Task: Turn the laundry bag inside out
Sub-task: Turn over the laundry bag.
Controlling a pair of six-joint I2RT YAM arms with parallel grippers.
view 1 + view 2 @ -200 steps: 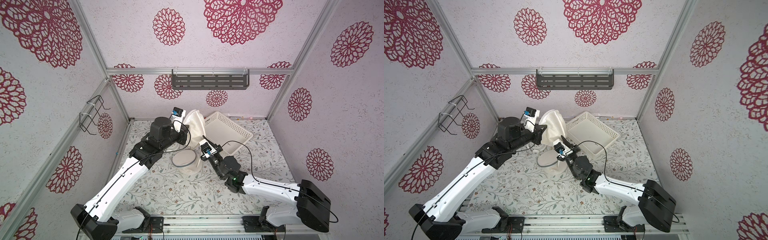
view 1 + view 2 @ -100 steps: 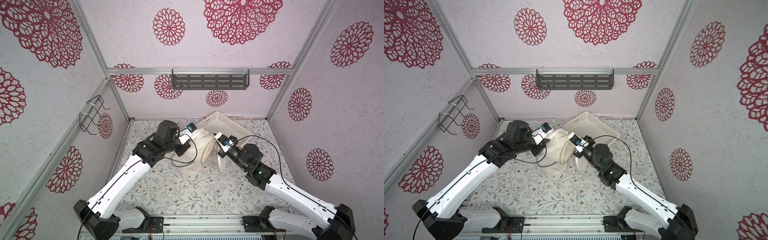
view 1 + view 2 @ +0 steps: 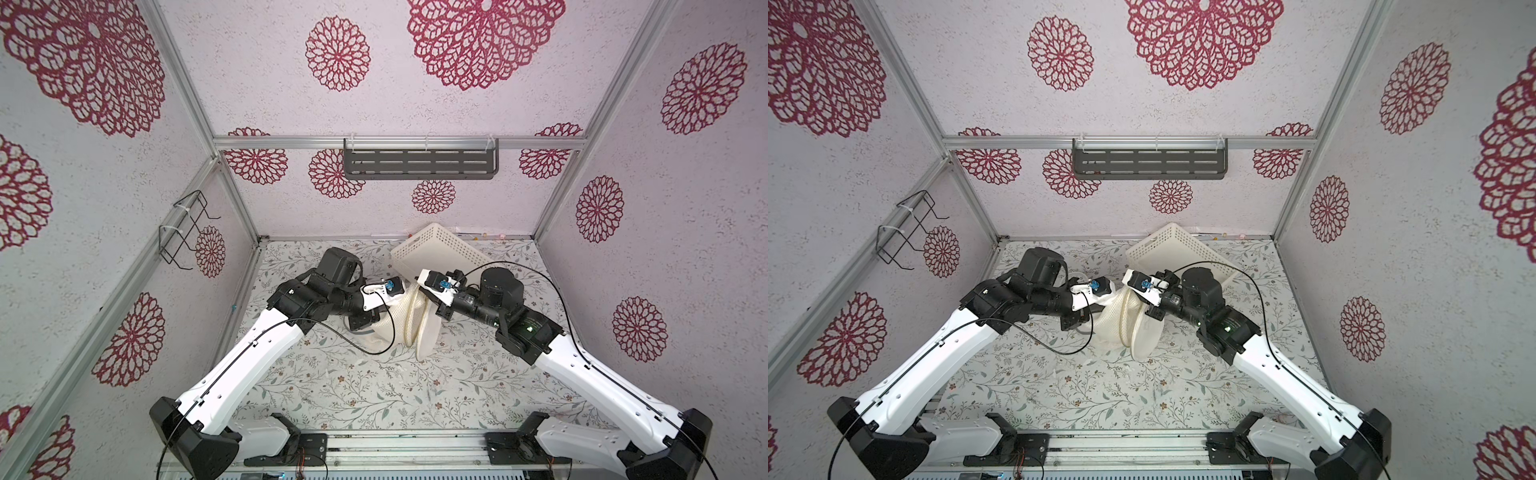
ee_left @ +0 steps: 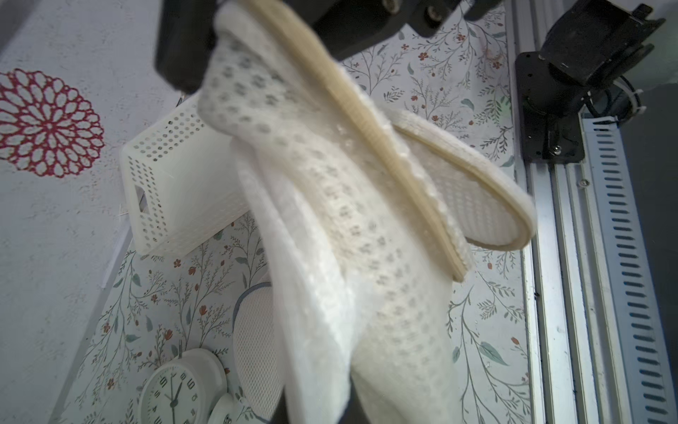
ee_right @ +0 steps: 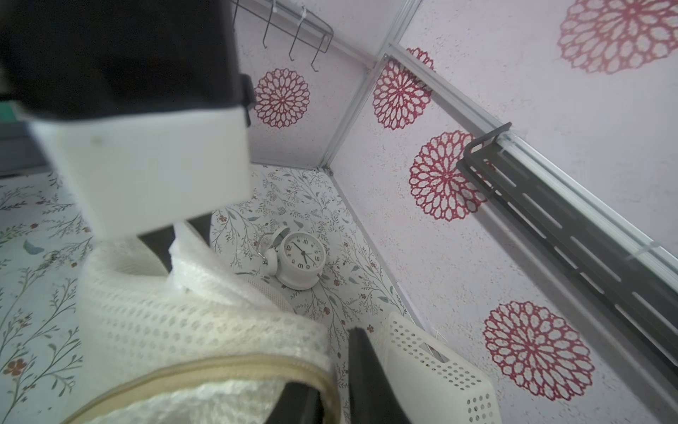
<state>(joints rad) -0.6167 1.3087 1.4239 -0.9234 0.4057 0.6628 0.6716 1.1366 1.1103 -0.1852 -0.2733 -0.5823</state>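
Left gripper (image 3: 376, 318): clenched on the mesh wall of the laundry bag (image 3: 399, 328). This gives you a fixed anchor on the bag's body.
Right gripper (image 3: 436, 307): pinched narrow, and it looks clamped on the beige zip rim (image 4: 367, 121). Your two holds are on opposite sides of the opening.
Bag position: it is strung up between both grippers over the floral table (image 3: 374, 399). The lower end droops toward the surface, and you cannot tell whether it touches.
Why held so: lifting lets the mesh hang free. Pulling rim against wall spreads the mouth so it can be rolled back.
Progress: judged partway, because the mouth is spread but the body is not yet pushed through.
Nearby: a white alarm clock (image 5: 302, 258) and a perforated basket (image 3: 440, 253) stand behind the bag, where loose mesh could snag.
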